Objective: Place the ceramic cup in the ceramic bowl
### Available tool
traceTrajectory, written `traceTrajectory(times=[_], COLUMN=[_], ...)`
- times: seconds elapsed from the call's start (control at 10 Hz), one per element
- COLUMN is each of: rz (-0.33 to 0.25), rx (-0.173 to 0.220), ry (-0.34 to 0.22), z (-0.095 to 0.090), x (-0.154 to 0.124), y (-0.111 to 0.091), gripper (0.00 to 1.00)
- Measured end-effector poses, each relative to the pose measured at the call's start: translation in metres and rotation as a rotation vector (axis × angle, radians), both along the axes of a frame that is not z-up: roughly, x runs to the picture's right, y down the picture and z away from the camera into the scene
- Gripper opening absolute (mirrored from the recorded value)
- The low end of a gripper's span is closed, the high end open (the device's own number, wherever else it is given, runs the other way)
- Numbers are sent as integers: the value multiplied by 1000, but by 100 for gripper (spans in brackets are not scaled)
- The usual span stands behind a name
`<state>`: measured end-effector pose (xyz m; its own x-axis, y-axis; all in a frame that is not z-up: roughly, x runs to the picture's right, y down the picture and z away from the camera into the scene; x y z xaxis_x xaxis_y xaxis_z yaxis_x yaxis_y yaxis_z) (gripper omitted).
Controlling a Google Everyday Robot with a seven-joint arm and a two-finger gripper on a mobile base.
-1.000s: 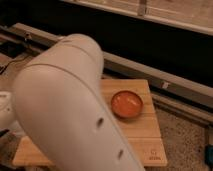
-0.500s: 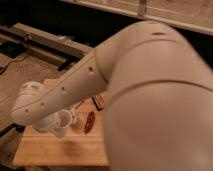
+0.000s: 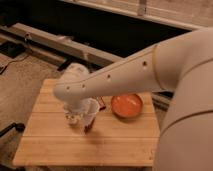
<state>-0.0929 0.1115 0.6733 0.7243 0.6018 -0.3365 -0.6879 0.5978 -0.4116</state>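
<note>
**Cup beside gripper, left of bowl, on wood board**

Materials first: the board [image 3: 60,142] was pale wood w/ plank lines running left to right, filling the lower centre and lower left of the frame. The arm [image 3: 125,70] was smooth, off-white, rounded plastic w/ small dark holes along its side. It came in from the right edge, very large there, and tapered toward centre-left.

The ceramic bowl [image 3: 126,106] sat right of centre on the board: round, shallow, glossy orange, wider than anything else on the wood. Its inside showed only its own orange glaze.

The ceramic cup [image 3: 91,107] was plain white, tapered, no handle, approx. upright, at centre-left of the frame just left of the bowl and apart from it. What was in the cup could not be made out.

The gripper [image 3: 75,116] hung under the arm's rounded end, right beside the cup on its left and over the board. It possibly had hold of the cup, but whether it was wide, narrow or clamped could not be told.

A small dark red object [image 3: 89,126] lay on the board just below the cup. Speckled grey floor [image 3: 20,75] showed at upper left.
</note>
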Motion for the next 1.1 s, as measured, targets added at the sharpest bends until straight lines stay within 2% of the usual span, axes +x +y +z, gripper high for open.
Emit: traceTrajectory(times=[0.1,0.3,0.7,0.9,1.1], rz=[35,138,286,336,356], rx=[1,17,44,64,81], ry=[20,92,226,286,355], z=[7,31,78,96,121], x=[15,61,123,145,162], y=[-12,-50,-100,-113,-110], gripper=[0,0,0,0,0])
